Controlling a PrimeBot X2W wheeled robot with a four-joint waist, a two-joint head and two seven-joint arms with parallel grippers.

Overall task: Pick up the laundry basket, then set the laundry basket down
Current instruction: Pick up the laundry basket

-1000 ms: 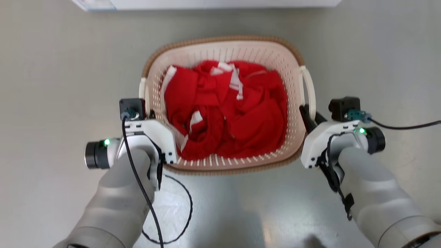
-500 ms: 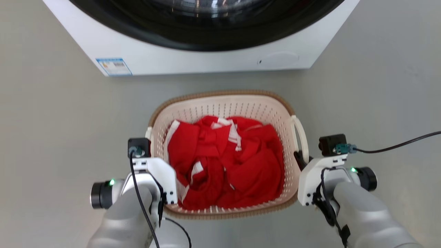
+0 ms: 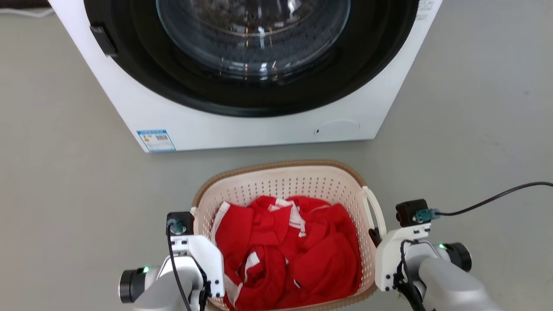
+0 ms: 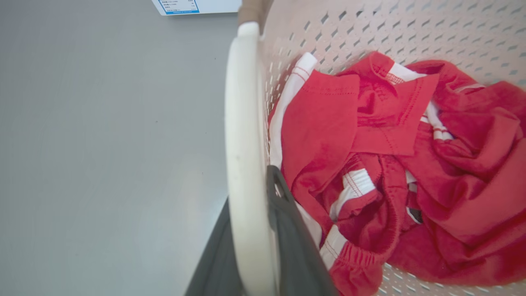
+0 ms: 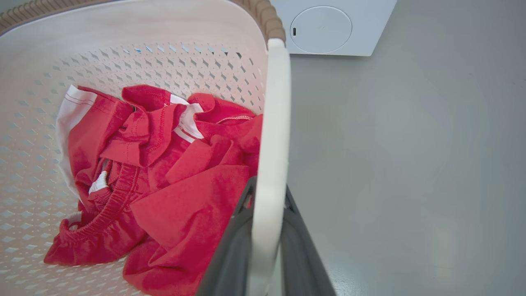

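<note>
Left gripper (image 4: 246,213) is clamped on the left handle (image 4: 242,123), one finger on each side. Right gripper (image 5: 268,193) grips the right handle (image 5: 275,123) the same way. So we hold the laundry basket (image 3: 281,165) between both arms, red clothes (image 3: 293,255) inside, near the washer (image 3: 259,129) front. Grasp looks done. We can't tell if it's off the floor (image 3: 65,194). Set-down is left to do.

The head camera tilted up, revealing the washer (image 3: 242,125).
</note>
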